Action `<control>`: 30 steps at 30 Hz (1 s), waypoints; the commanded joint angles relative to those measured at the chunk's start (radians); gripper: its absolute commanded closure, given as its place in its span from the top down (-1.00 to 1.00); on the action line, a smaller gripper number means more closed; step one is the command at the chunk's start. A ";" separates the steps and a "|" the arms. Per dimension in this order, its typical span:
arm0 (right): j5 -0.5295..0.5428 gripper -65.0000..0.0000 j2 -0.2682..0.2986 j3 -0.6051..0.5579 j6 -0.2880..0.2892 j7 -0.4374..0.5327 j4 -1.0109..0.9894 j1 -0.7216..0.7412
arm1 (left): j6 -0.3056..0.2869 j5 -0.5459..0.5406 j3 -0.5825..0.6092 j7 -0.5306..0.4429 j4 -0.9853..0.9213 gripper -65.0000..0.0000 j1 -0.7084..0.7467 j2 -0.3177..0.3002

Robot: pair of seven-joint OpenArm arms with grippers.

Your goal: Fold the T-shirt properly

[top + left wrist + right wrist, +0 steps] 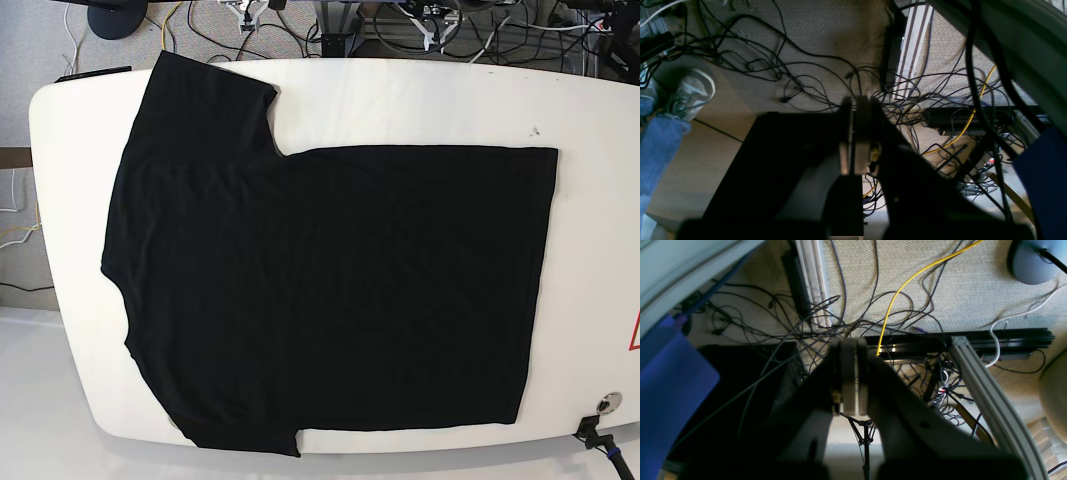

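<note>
The black T-shirt (330, 290) lies spread flat on the white table (590, 120) in the base view. Its sleeves are at the upper left and lower left, and its straight hem runs down the right. Both arms' gripper tips show at the top edge of that view. In the left wrist view my left gripper (852, 104) is shut with nothing between its fingers, hanging over the carpeted floor beside the table. My right gripper (853, 341) is also shut and empty, above a tangle of cables. The T-shirt does not appear in either wrist view.
Black cables (800, 66) and a yellow cable (903, 286) cover the floor under the table. An aluminium frame bar (987, 396) runs beside the right gripper. A person's shoe (691, 91) and jeans leg (656, 153) stand left of the left gripper. The table's rim (1023, 36) curves overhead.
</note>
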 commanded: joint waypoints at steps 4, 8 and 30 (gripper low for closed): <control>0.000 -1.00 -0.002 0.000 0.002 -0.005 -0.002 -0.008 | 0.000 0.004 0.001 -0.006 -0.004 -0.99 0.001 -0.003; -0.002 -1.00 0.001 0.000 0.001 -0.002 -0.001 -0.015 | -0.005 0.004 0.003 -0.007 0.000 -0.98 0.012 -0.004; 0.001 -1.00 -0.010 0.001 0.021 0.023 0.097 -0.125 | -0.013 0.004 0.011 -0.014 0.046 -0.99 0.094 -0.032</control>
